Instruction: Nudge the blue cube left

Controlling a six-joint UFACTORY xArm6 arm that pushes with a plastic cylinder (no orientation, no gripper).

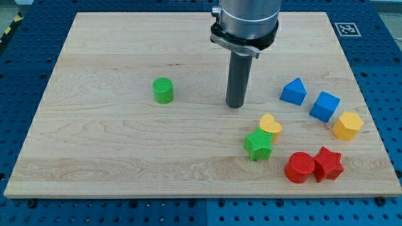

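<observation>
The blue cube point(325, 106) lies on the wooden board point(107, 157) at the view's right. A blue triangular block point(294, 91) sits just to its upper left. My tip point(235, 104) rests on the board near the middle, well to the left of the blue cube and about level with it. The tip touches no block. The blue triangular block lies between the tip and the cube, slightly higher in the view.
A yellow hexagonal block point(347, 125) lies right below the blue cube. A yellow heart point(271, 125) and green star point(259, 145) sit below the tip. A red cylinder point(299, 167) and red star point(328, 164) lie at lower right. A green cylinder point(163, 90) stands at the left.
</observation>
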